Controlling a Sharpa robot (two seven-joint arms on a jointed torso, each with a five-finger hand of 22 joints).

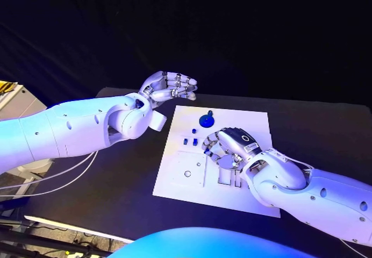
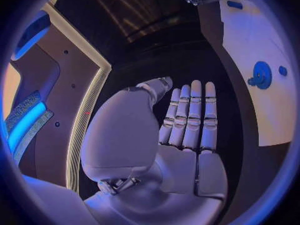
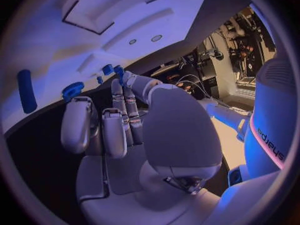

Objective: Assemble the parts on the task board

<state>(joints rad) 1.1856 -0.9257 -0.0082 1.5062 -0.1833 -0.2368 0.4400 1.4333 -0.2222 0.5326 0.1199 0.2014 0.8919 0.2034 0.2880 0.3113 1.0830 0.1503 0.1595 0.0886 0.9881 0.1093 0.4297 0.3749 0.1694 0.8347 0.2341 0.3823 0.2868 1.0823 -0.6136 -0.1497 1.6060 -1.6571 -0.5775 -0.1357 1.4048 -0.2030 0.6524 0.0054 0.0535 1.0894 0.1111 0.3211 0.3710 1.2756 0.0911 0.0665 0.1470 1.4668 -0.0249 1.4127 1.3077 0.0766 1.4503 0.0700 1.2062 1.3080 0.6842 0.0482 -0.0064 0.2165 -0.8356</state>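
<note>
The board (image 1: 252,200) lies in the middle of the table (image 1: 116,199). A round knobbed part (image 1: 207,120) stands on it near its far edge. Small pegs (image 1: 190,142) stand nearer the middle, towards its left edge. The right hand (image 1: 227,148) is over the board's middle, just right of the pegs. The left hand (image 1: 168,86) is off the board, beyond its far left corner.
</note>
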